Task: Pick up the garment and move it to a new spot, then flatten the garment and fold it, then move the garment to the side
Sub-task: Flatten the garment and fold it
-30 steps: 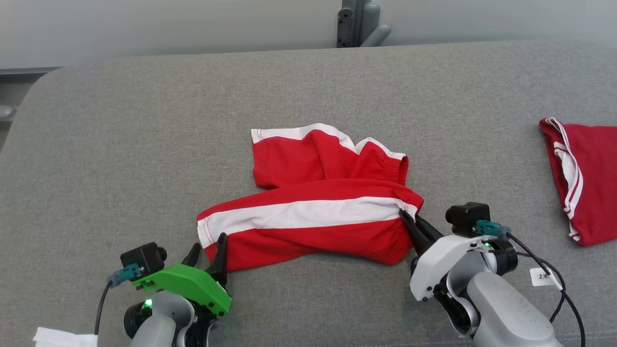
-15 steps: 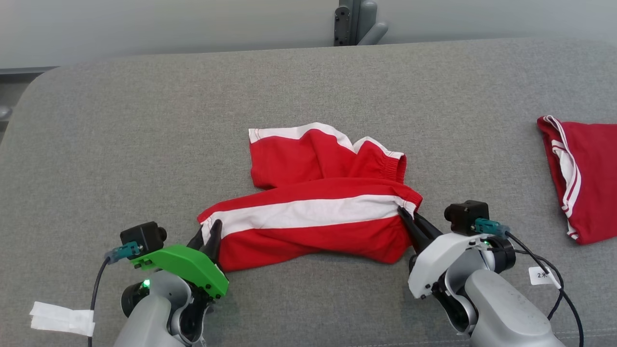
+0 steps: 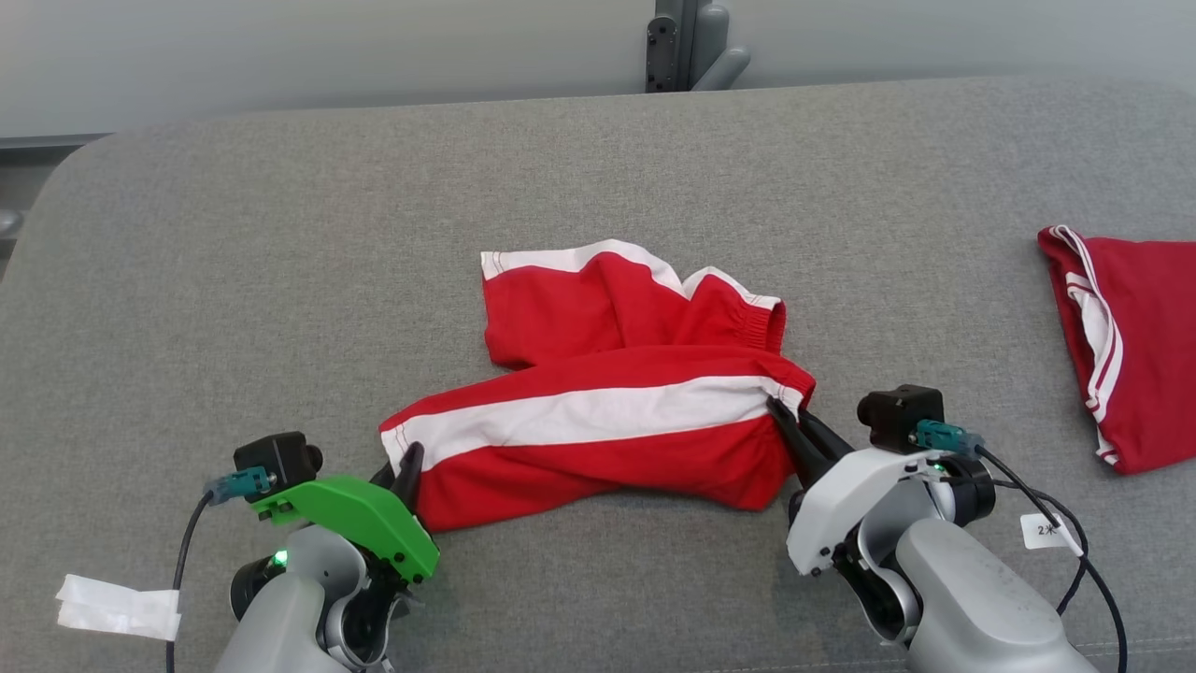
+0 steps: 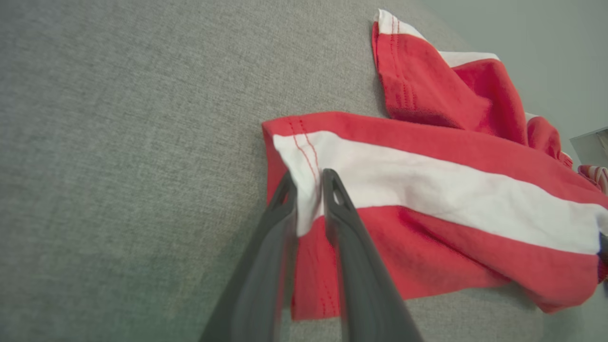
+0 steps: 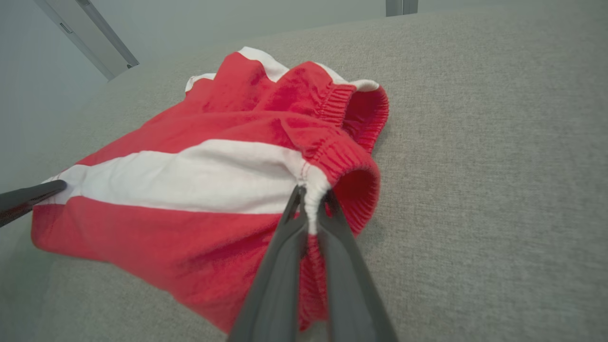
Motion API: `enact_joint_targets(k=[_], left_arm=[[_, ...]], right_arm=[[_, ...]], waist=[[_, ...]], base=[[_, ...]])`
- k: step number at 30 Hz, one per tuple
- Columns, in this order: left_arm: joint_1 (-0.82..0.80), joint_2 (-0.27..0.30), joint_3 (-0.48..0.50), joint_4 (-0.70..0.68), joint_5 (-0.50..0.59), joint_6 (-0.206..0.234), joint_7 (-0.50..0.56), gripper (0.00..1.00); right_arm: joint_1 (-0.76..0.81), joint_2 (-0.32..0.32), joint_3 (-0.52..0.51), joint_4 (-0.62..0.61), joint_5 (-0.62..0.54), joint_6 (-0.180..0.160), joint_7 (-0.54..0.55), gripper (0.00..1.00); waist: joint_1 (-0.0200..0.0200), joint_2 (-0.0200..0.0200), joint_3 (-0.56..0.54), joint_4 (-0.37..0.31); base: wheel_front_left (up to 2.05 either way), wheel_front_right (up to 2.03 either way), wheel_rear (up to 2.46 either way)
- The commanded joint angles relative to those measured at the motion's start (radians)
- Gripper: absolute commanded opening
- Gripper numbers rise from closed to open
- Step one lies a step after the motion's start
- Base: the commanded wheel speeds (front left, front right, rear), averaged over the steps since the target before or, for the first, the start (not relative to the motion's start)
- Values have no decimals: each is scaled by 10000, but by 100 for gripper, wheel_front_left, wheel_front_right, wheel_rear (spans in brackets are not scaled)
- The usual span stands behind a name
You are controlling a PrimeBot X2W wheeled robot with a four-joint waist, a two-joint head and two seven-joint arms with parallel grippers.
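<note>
head view: second red garment [image 3: 1135, 346] far right | wrist views: grip detail | left gripper [image 4: 308, 180] nearly closed, pinching hem [image 4: 304, 152] of shorts [image 4: 427, 190] | right gripper [image 5: 311, 197] clamped tight on waistband [image 5: 346, 164]

L claw [image 3: 404, 460]: green cover [image 3: 360, 523]; R claw [image 3: 785, 416]: white shell [image 3: 832, 505]; blk cables [image 3: 184, 561].

Bare robot test room: grey fabric-covered table [image 3: 598, 187], plain pale wall [image 3: 280, 47].
</note>
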Motion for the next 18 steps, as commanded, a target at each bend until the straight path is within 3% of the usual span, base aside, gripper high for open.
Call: enact_joint_targets(k=[1, 3, 8, 18], left_arm=[[89, 105, -18, -35, -49, 41, 68, 27], [125, 122, -64, -86, -69, 12, 118, 24], [127, 123, -51, -266, -144, -39, 18, 0], [382, 245, 205, -1303, -331, -250, -896, 0]], right_arm=[[-132, -28, 37, 41, 47, -12, -73, 0], [-139, -35, 66, 60, 80, -12, -83, 0], [-153, -71, 116, 103, 133, -12, -125, 0], [-220, -257, -130, -207, 281, -12, -426, 0]], waist=[[0, 116, -4, -16], [0, 116, -12, -28], [0, 116, -52, -40], [0, 116, -378, -114]], base=[[0, 0, 0], [0, 0, 0], [0, 0, 0], [0, 0, 0]])
